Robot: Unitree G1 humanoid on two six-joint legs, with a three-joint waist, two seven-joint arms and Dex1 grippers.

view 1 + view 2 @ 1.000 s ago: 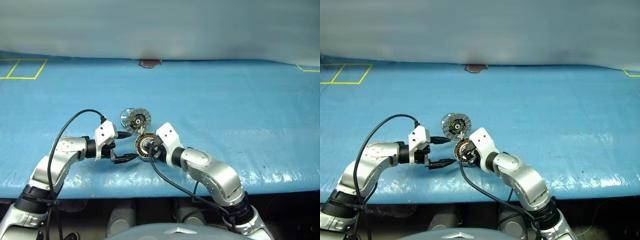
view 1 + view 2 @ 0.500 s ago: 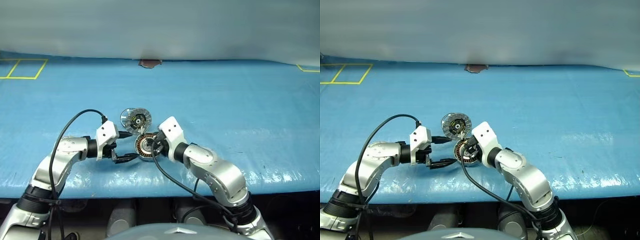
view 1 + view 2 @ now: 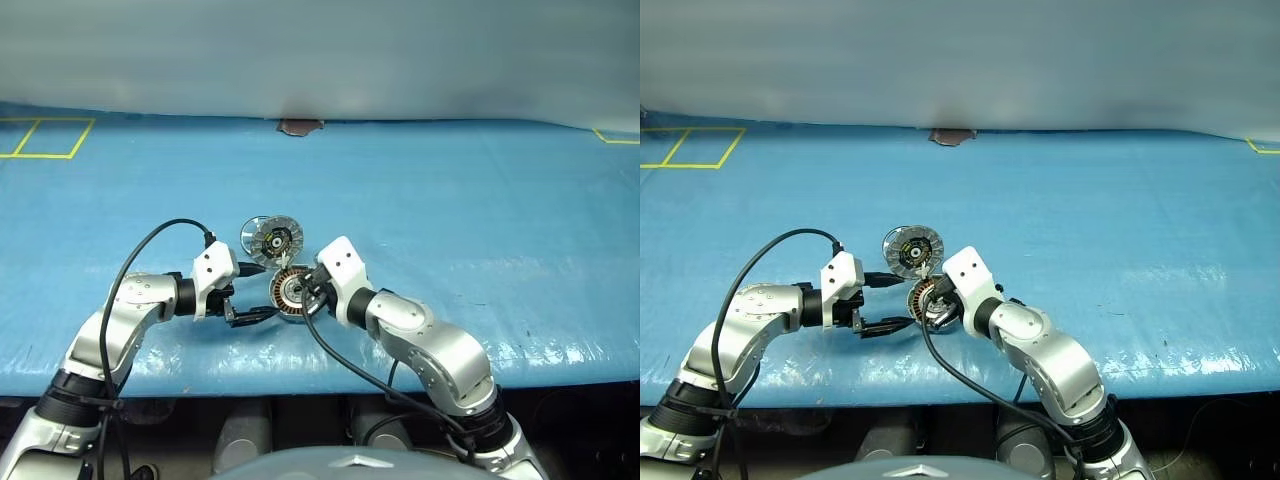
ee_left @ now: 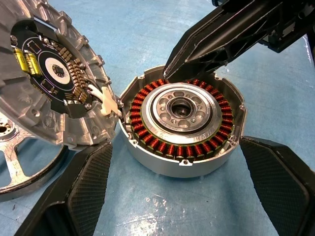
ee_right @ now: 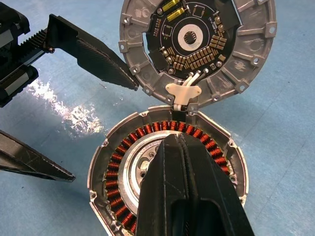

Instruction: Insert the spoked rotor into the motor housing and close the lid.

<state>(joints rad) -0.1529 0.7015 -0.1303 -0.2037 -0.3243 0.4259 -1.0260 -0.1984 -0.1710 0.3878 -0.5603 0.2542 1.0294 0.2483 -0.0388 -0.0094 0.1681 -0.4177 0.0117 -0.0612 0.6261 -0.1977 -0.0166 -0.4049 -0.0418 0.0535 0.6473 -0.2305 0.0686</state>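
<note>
The motor housing (image 4: 179, 125) lies on the blue table, its copper windings and silver hub facing up. The lid (image 5: 197, 46), joined at the housing's rim, stands swung back with its dark circuit face showing. Part of the spoked rotor (image 4: 17, 164) lies flat beyond the lid, partly hidden by it. My left gripper (image 3: 257, 292) is open, one finger on each side of the housing and not touching it. My right gripper (image 5: 176, 140) is shut with nothing in it, its tips over the windings near the hinge side.
The blue cover (image 3: 470, 210) runs wide to the right and far side. Yellow tape marks (image 3: 45, 138) lie at the far left, and a brown patch (image 3: 298, 126) sits at the far edge. The table's front edge is just behind my arms.
My right gripper's fingers have closed together above the housing. The left arm, housing and lid have stayed where they were.
</note>
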